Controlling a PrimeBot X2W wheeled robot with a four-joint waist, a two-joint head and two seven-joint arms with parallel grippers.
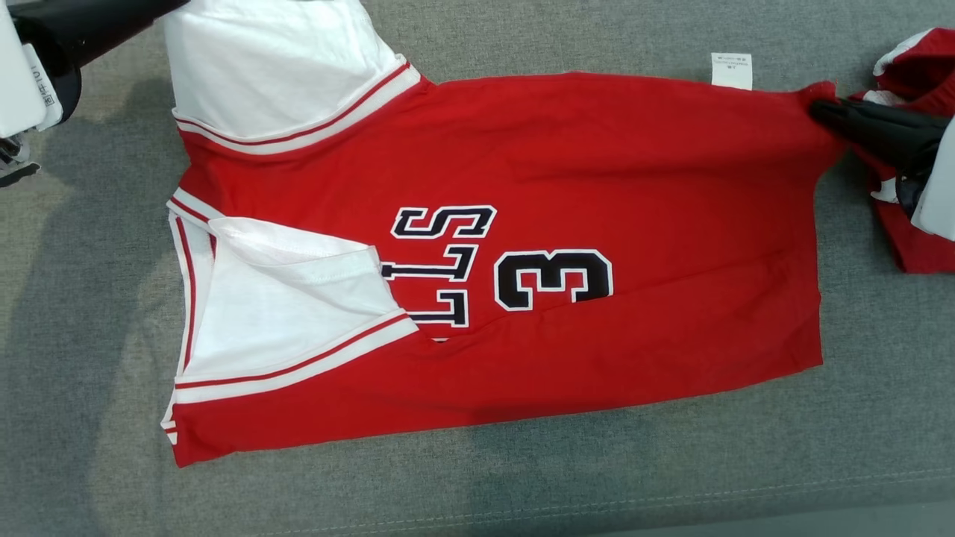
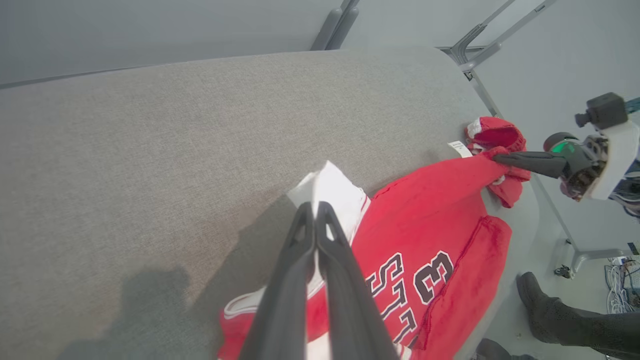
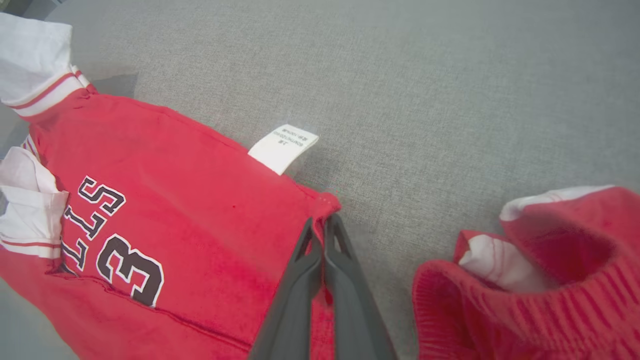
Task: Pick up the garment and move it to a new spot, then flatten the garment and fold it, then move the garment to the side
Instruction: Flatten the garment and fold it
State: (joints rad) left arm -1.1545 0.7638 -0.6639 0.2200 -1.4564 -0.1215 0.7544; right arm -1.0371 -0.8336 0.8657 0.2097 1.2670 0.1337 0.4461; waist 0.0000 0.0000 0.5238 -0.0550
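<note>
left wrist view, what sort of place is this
Likely a robot lab or test room, not a home: a grey fabric-topped table on a metal frame, bare pale walls, and loose cables on the floor by a person's boot.

We see the red jersey (image 1: 612, 164) as soft, matt knitted cloth with a faintly napped face. Its white sleeve (image 1: 283, 71) at eleven o'clock looks smoother and thinner. The black numeral 3 (image 1: 553, 279) looks like stitched-on fabric, edged in white. The care label (image 1: 731, 71) at one o'clock is smooth and flat. The grey table cover (image 1: 448, 492) is coarse, matt woven cloth. The second red garment (image 3: 550, 300), at four o'clock in the right wrist view, shows ribbed knit. The left gripper (image 2: 316, 206) and right gripper (image 1: 815, 110) have matt, dark, plastic-looking fingers.
</note>
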